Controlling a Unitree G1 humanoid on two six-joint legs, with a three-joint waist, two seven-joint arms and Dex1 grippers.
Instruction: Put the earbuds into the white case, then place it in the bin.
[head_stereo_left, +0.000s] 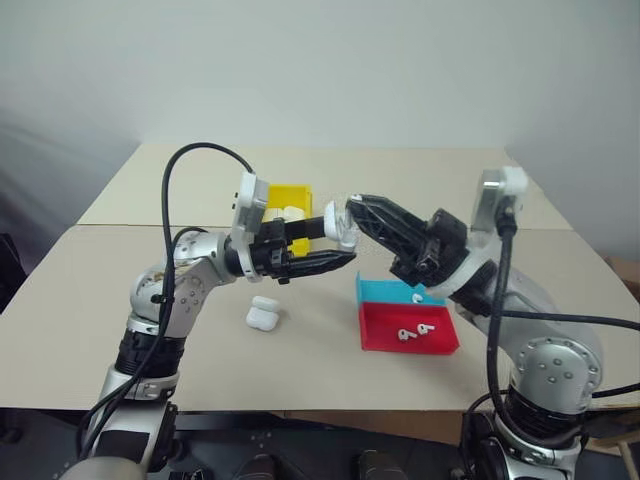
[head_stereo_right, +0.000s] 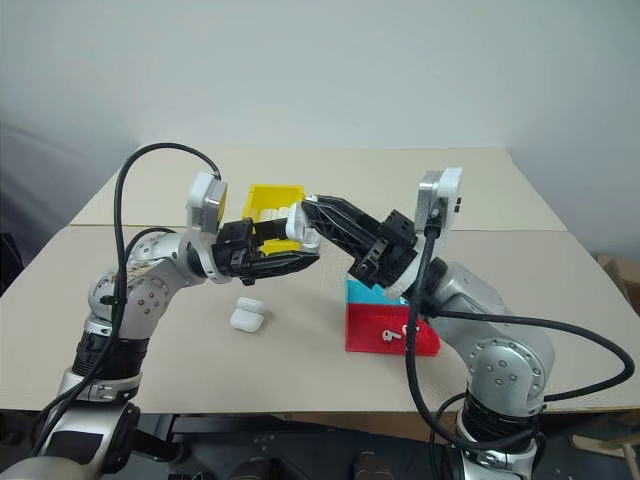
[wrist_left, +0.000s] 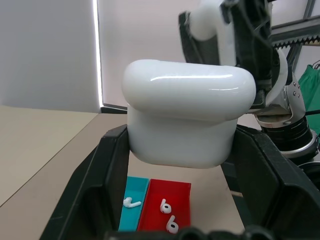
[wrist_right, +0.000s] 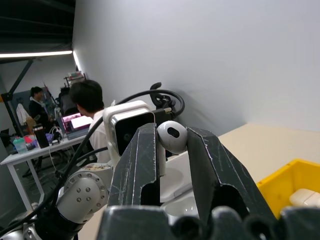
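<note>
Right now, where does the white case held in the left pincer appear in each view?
Left eye view: the white case sits at centre, at the left pincer's tips, meeting the right pincer.
Right eye view: the case is left of centre, beside the yellow bin.
Left wrist view: large and central, between the black fingers.
Right wrist view: low, behind the fingers.
Shared landmark: the yellow bin.
</note>
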